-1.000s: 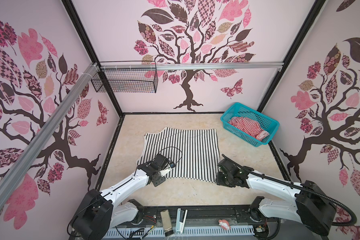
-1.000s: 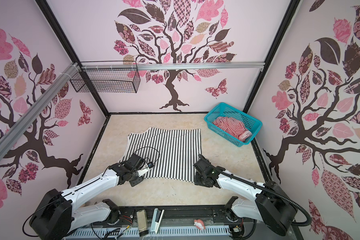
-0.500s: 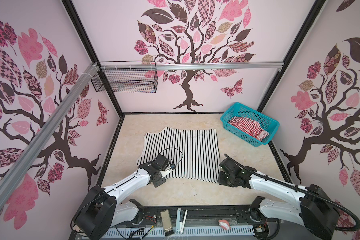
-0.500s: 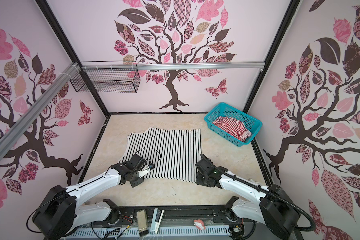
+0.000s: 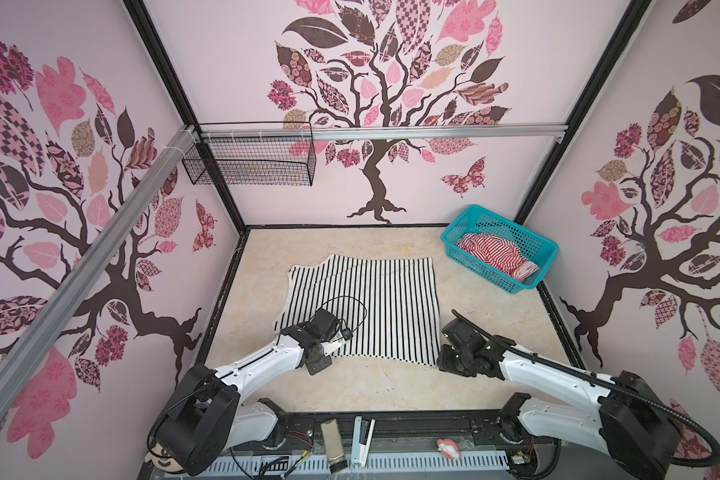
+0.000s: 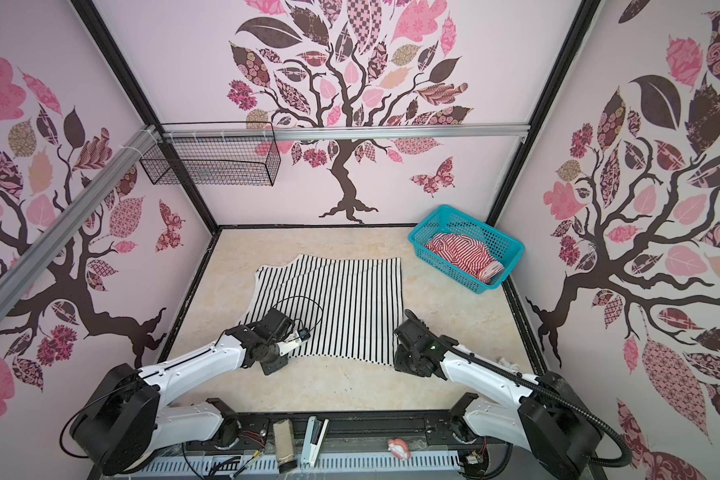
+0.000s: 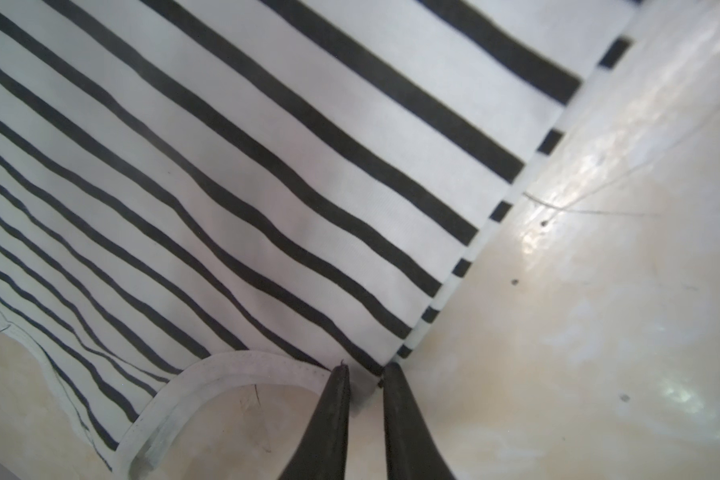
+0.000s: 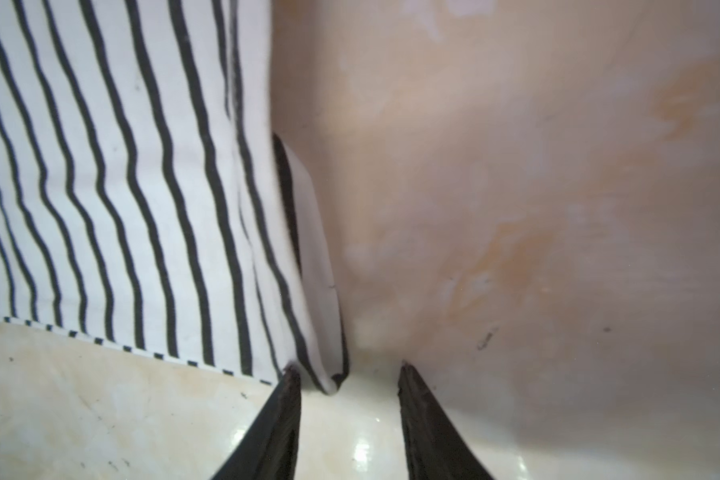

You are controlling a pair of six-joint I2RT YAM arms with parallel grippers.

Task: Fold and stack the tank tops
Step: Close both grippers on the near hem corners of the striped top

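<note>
A black-and-white tank top [image 5: 375, 303] [image 6: 341, 303] lies spread flat in the middle of the table, its stripes running front to back. My left gripper [image 7: 364, 374] [image 5: 329, 358] stands at its near left corner, beside the white armhole trim [image 7: 225, 370]. Its jaws have narrowed to a slim gap, with the fabric corner pinched between the tips. My right gripper [image 8: 348, 374] [image 5: 440, 365] is open at the near right corner, and the folded corner sits between its jaws, close to one finger. A red-and-white tank top [image 5: 495, 253] [image 6: 462, 253] lies bunched in the teal basket.
The teal basket [image 5: 489, 276] [image 6: 454, 272] stands at the back right. A black wire basket [image 5: 250, 166] hangs on the back wall at left. Small items [image 5: 362, 440] lie along the front rail. A cable loop [image 5: 352, 301] arches over the left wrist.
The left jaws have narrowed round the near left corner of the black-and-white top. The right gripper has shifted slightly toward the near right corner and stays open.
</note>
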